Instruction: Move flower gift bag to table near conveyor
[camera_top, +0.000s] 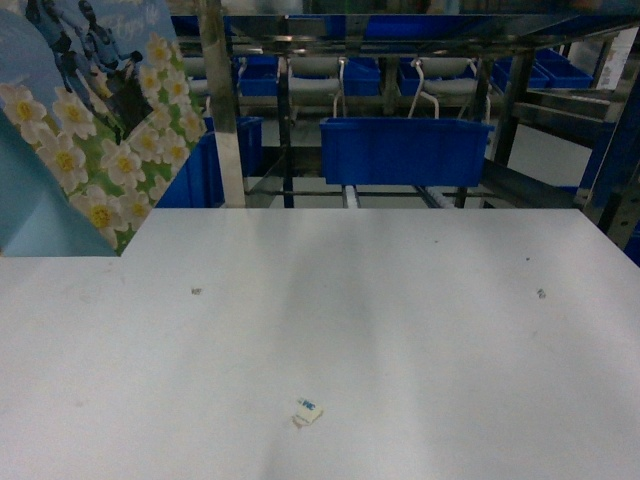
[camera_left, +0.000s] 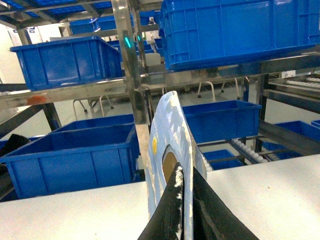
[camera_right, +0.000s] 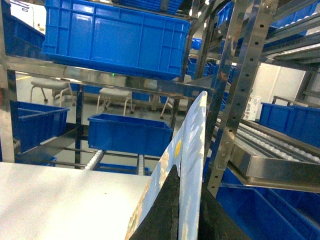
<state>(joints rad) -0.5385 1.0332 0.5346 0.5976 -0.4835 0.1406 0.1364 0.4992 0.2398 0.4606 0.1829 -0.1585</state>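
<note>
Steel conveyor (camera_top: 400, 195) racking with blue bins (camera_top: 405, 150) stands behind the white bench (camera_top: 400, 330). At the bench's far-left corner, the flower gift bag (camera_top: 95, 130) hangs upright, both the left end effector (camera_left: 184, 200) and right end effector (camera_right: 185, 210) clamped on its edge.

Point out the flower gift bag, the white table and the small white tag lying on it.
flower gift bag (camera_top: 95, 150), head view, daisy-printed face.
table (camera_top: 420, 330), head view, bare top.
small white tag (camera_top: 308, 411), head view, its middle.
</note>
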